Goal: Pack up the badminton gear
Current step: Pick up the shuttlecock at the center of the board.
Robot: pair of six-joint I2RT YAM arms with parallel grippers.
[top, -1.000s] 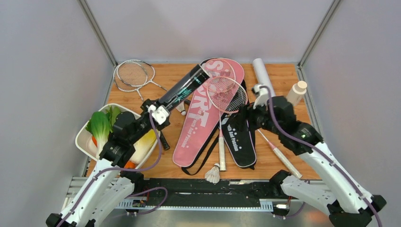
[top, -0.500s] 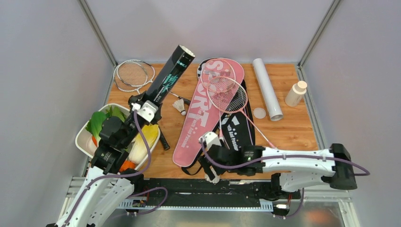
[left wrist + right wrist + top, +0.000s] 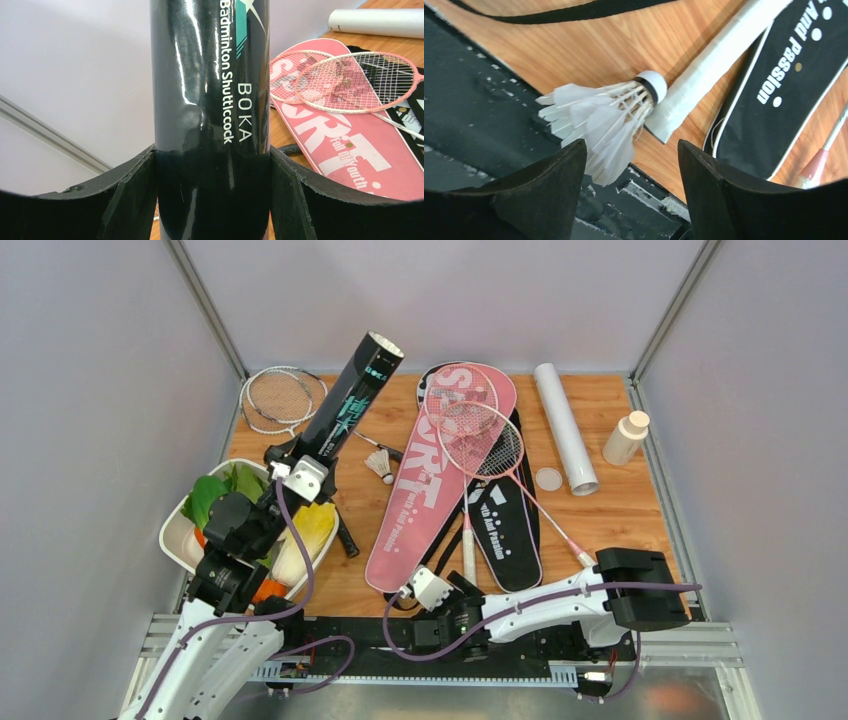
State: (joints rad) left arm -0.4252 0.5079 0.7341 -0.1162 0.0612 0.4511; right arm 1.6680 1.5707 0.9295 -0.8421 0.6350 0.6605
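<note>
My left gripper [image 3: 303, 462] is shut on the lower end of a black shuttlecock tube [image 3: 352, 400] and holds it tilted up and back, its open end at the top. In the left wrist view the fingers [image 3: 135, 175] press both sides of the tube [image 3: 210, 100]. My right gripper [image 3: 450, 608] is low at the table's near edge and hides the shuttlecock there in the top view. In the right wrist view it is open [image 3: 631, 150], with a white feather shuttlecock [image 3: 599, 115] lying just ahead, between the fingers, beside a white racket handle [image 3: 719, 55].
A pink SPORT bag [image 3: 430, 490] and a black bag [image 3: 505, 525] lie mid-table under two pink rackets [image 3: 470, 430]. Silver rackets [image 3: 280, 395] lie back left. There are also another shuttlecock [image 3: 378, 467], a white tube [image 3: 563, 425] with its lid [image 3: 548, 478], a bottle [image 3: 625, 438] and a vegetable tray [image 3: 180, 530].
My left gripper has raised the black tube a little higher. My right arm has swung down from above the black bag to the near edge, over the front shuttlecock.
</note>
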